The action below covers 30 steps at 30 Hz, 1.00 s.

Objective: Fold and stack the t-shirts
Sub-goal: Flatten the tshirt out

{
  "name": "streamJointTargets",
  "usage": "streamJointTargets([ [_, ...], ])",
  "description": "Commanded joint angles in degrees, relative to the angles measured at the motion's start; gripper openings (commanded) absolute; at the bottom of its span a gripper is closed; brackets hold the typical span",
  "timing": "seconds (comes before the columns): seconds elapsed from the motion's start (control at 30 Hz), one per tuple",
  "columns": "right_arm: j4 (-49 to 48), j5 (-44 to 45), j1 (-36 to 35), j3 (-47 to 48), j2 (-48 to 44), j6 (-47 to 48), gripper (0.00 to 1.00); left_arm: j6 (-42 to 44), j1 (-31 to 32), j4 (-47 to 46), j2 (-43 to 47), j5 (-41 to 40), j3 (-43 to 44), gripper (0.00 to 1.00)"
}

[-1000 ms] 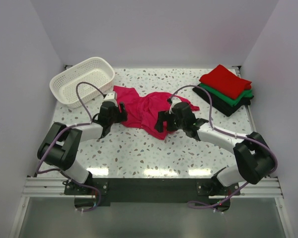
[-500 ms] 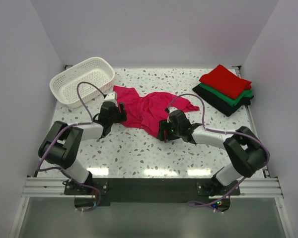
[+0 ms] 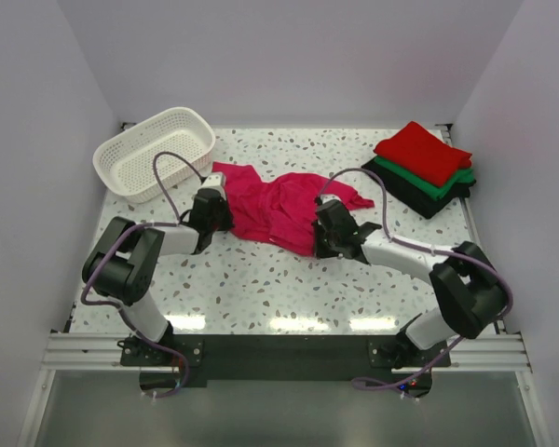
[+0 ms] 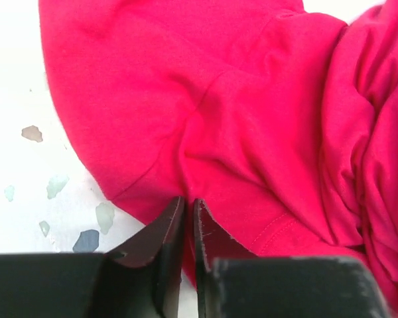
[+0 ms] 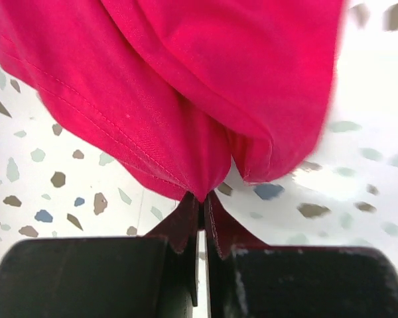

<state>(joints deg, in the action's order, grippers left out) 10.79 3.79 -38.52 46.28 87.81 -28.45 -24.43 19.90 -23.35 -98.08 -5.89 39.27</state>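
T-shirt (image 3: 268, 207) in left end effector (image 4: 188, 203), right end effector (image 5: 202, 197)

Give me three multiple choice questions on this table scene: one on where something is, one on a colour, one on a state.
1. Where on the table is the white basket?
A) far left corner
B) far right corner
C) near edge, middle

2. What colour is the top shirt of the folded stack?
A) black
B) green
C) red

3. What state is the pink t-shirt in?
A) folded flat
B) crumpled and pinched by both grippers
C) lying in the basket

Answers:
1 A: the top view shows the basket at the far left corner.
2 C: the red t-shirt lies uppermost.
3 B: the left gripper and the right gripper are each shut on an edge of the rumpled cloth.
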Motion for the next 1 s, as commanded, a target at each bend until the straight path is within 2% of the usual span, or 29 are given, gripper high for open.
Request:
streamJointTargets([
  [0.0,10.1,10.69,-0.06,4.42,-7.82,1.81,0.0,1.04,-0.21,-0.82,3.32,-1.84,0.81,0.12],
  [0.1,17.93,19.48,0.03,7.24,-13.6,1.99,0.0,0.96,-0.39,0.41,6.49,-4.47,0.55,0.01],
  [0.17,21.54,25.27,0.11,8.65,-16.95,1.64,0.0,0.96,-0.74,0.94,8.51,-5.62,0.37,0.0],
  [0.37,32.35,33.63,0.9,10.58,-28.56,0.5,0.02,0.52,-2.67,2.26,18.43,-7.29,-2.52,0.0],
  [0.53,33.68,34.0,0.99,8.21,-32.09,-0.38,0.06,-0.8,-2.67,2.09,24.16,-7.82,-6.39,0.0],
  [0.73,33.52,33.74,1.43,5.58,-31.12,-1.79,0.0,-2.38,-2.59,0.77,26.1,-4.83,-10.52,0.0],
  [0.83,30.97,30.51,1.43,5.57,-30.16,-1.26,0.0,-2.29,-2.67,0.85,25.4,-6.06,-10.26,0.0],
  [0.97,27.54,23.29,1.43,6.19,-28.66,-0.3,0.0,-0.8,-2.67,1.55,23.2,-6.77,-5.0,0.0],
])
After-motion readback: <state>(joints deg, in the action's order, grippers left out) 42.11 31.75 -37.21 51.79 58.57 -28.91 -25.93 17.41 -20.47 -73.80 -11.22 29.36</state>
